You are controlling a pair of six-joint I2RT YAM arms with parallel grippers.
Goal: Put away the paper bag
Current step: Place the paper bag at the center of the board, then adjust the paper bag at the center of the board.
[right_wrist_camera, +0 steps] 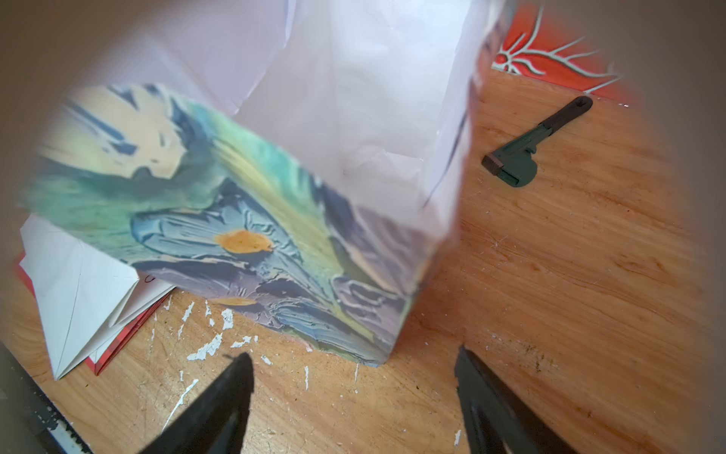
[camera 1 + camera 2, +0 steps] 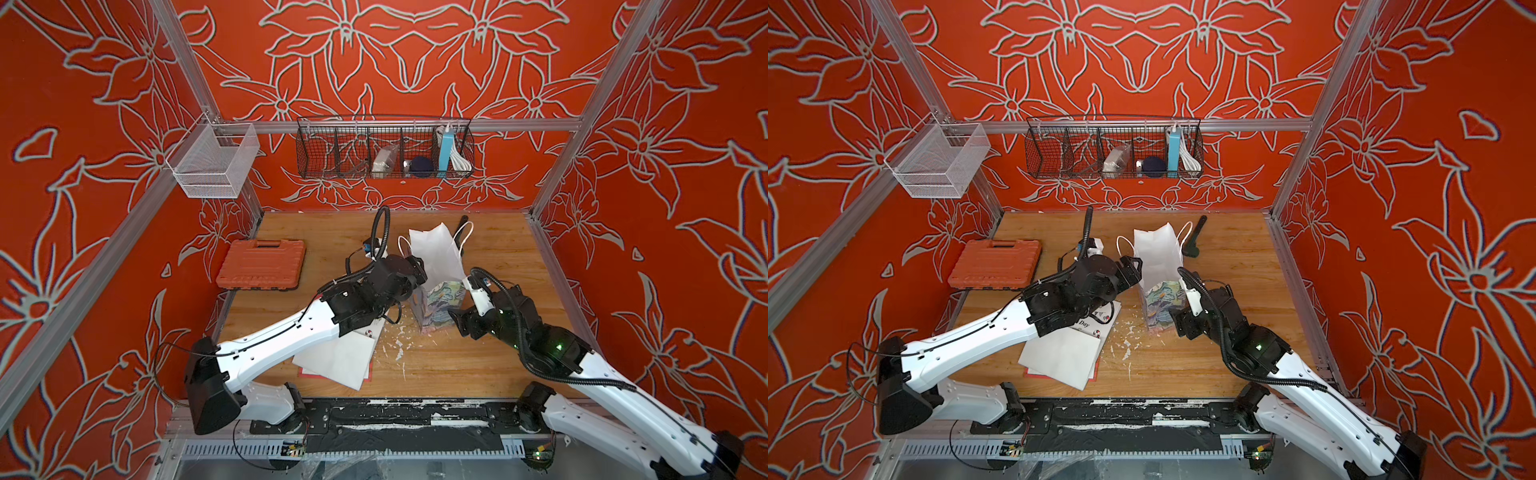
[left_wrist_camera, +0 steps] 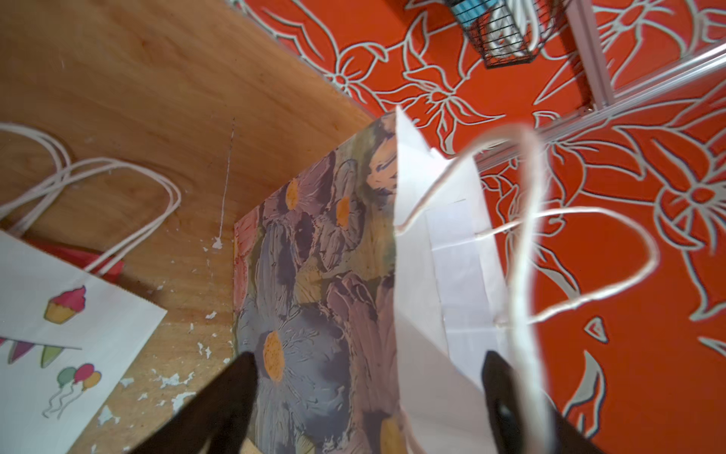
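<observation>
Two grippers, jaws spread, clasping nothing: left gripper astride upper edge of floral paper bag, right gripper beside its flank. Bag upright, centre frame, on wooden table. Stowing apparently all ahead.

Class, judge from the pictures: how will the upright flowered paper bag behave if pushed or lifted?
The paper bag stands tall and narrow, so a high push would probably tip it. Its thin creased walls likely buckle when squeezed. The cord handles look floppy.
</observation>
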